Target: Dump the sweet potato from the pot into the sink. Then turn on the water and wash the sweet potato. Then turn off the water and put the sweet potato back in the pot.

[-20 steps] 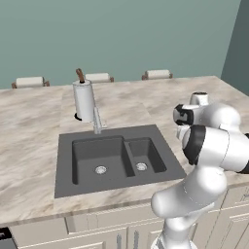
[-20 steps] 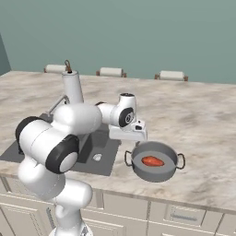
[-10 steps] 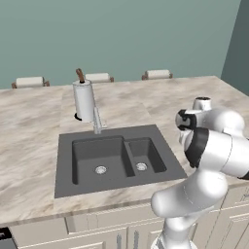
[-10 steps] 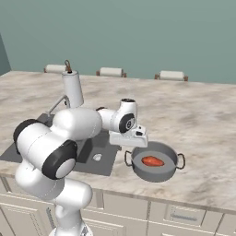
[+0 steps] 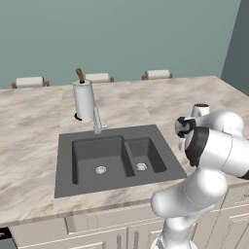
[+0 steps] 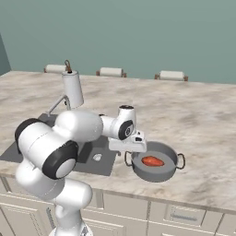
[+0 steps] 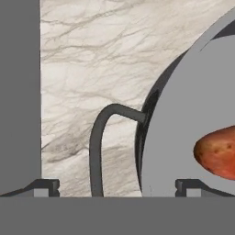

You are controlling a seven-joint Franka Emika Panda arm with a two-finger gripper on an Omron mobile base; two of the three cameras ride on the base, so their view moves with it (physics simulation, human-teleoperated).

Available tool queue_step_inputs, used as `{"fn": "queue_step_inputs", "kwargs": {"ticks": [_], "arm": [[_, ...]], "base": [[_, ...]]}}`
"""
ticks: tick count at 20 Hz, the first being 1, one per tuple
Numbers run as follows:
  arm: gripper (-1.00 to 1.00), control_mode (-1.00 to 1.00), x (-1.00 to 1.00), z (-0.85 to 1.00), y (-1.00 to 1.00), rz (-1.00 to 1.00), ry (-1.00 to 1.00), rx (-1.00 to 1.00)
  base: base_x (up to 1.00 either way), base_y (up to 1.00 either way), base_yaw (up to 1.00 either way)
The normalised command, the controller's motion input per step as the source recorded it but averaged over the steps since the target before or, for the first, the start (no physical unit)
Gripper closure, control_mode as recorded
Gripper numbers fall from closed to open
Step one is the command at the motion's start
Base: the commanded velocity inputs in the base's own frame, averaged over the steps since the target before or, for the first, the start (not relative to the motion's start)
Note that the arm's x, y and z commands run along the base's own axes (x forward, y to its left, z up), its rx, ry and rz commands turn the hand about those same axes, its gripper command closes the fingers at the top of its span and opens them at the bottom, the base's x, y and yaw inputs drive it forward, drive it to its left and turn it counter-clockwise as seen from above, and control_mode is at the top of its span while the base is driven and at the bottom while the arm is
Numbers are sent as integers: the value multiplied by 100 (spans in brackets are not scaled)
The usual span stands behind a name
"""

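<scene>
Now end effector [image 7: 117,188] lower over pot [image 7: 183,128].

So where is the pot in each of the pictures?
Left base view: I can't find the pot; the robot's own arm covers that part of the counter.
Right base view: the pot sits low and right of middle, beside the sink.
Hand view: the pot takes up the right side, its loop handle at bottom middle.
Shared landmark: the marble counter.

Base views flanking sink [image 5: 116,160]; close hand view
</scene>
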Motion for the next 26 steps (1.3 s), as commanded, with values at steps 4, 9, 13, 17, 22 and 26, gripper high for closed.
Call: {"fn": "queue_step_inputs", "kwargs": {"ticks": [4,9,13,17,22,26], "arm": [[-100,-100,0,-21,0,4,0,0],[-100,-100,0,-22,-2,5,-2,-1],[-100,-100,0,-22,-8,6,-3,0],[-100,-100,0,-30,-8,8,-1,0],[100,-100,0,-39,0,8,0,0],[100,-100,-6,-11,0,4,0,0]], "base": [[0,0,0],[0,0,0],[0,0,0],[0,0,0],[0,0,0],[0,0,0]]}}
